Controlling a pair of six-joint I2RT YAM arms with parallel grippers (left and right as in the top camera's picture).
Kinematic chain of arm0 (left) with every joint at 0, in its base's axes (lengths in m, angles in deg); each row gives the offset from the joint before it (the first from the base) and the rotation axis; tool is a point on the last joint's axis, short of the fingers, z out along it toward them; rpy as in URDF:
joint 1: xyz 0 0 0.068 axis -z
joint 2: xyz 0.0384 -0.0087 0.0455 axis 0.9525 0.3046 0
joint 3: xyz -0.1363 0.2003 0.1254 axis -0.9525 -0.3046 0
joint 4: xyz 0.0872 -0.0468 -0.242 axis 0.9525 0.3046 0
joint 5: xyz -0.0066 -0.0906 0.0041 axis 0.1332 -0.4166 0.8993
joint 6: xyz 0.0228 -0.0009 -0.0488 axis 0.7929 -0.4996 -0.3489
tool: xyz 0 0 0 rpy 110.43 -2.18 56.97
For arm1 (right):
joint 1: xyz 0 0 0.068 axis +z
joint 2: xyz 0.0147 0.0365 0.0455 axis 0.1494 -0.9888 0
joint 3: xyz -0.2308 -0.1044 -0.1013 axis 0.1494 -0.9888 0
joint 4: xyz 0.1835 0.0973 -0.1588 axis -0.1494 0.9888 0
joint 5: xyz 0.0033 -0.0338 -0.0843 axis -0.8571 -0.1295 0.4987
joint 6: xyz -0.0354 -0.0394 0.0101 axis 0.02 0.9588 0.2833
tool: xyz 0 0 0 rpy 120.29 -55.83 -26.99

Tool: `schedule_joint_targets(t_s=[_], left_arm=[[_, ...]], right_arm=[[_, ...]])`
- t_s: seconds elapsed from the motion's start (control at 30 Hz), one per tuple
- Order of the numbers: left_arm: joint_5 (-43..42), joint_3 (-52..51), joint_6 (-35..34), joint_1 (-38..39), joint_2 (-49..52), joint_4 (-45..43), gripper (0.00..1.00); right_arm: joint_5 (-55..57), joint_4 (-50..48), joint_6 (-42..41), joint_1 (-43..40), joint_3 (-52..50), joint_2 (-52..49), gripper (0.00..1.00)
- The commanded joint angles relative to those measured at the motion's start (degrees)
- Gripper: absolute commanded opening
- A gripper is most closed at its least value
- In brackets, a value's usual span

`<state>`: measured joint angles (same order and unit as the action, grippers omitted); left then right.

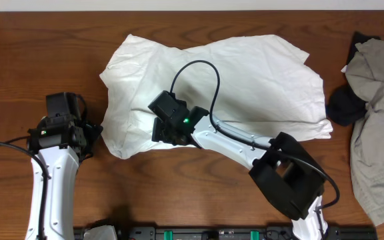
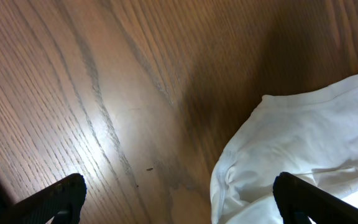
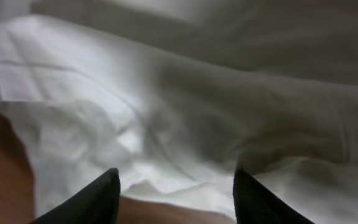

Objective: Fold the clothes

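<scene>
The left claw (image 1: 93,135) hangs wide open over bare table (image 1: 39,40), just beside the shirt's left edge, and holds nothing. The white T-shirt (image 1: 245,73) lies crumpled mid-table, no lettering showing. The right claw (image 1: 157,133) sits low over its near hem with its jaws partly open. Cloth lies between them, apparently unpinched. I judge this the first grasp. Next, the 2 claws each need a corner. A heap of grey and black garments (image 1: 379,120) lies at the right. No container is in view.

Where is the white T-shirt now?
In the overhead view the white T-shirt lies spread centrally on the table, the right pincer over its near edge and a grey garment pile to its right.
</scene>
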<state>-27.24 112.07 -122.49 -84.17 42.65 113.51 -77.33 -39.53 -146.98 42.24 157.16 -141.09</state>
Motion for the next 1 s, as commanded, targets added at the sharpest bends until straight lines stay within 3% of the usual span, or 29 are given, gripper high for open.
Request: schedule_joint_targets(t_s=[0.0,0.33,0.6,0.8,0.97], left_arm=[[1.3,-0.3,0.3,-0.3,0.1,0.2,0.98],[1.3,-0.3,0.3,-0.3,0.1,0.1,0.98],[1.3,-0.3,0.3,-0.3,0.1,0.2,0.98],[1.3,-0.3,0.3,-0.3,0.1,0.2,0.98],[1.3,-0.3,0.3,-0.3,0.1,0.2,0.98]], right_arm=[[2.4,0.0,-0.3,0.0,0.5,-2.4,0.56],[4.7,0.1,1.4,0.0,0.7,-3.4,0.53],[5.0,0.1,1.4,0.0,1.0,-3.4,0.27],[5.1,0.6,2.3,0.0,3.2,-3.4,0.14],[4.5,3.7,2.4,0.2,4.8,-3.4,0.17]])
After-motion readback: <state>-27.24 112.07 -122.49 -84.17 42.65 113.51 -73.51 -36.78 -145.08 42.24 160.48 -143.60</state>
